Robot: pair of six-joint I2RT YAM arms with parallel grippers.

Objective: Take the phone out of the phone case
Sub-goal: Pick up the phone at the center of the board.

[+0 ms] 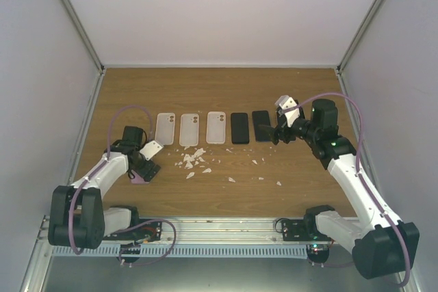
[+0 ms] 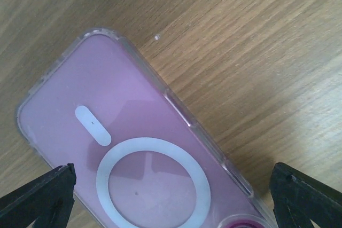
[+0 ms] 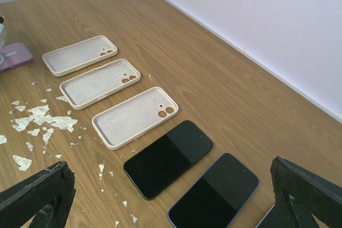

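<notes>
A pink phone in a clear case (image 2: pixel 123 148) lies back up on the wood, a white ring on its back. It also shows in the top view (image 1: pixel 139 178) and far left in the right wrist view (image 3: pixel 15 56). My left gripper (image 2: pixel 171 196) is open just above it, one finger (image 2: pixel 43 196) on each side, holding nothing; it also shows in the top view (image 1: pixel 146 163). My right gripper (image 3: pixel 170 190) is open and empty, high beside two bare black phones (image 3: pixel 168 157) (image 3: pixel 214 193); in the top view this gripper (image 1: pixel 277 132) is right of them.
Three empty white cases (image 1: pixel 165 128) (image 1: pixel 189 129) (image 1: pixel 216 127) lie in a row with the black phones (image 1: pixel 239 128) (image 1: pixel 261 125). White flakes (image 1: pixel 194 159) litter the wood in front of them. Walls close in the table on three sides.
</notes>
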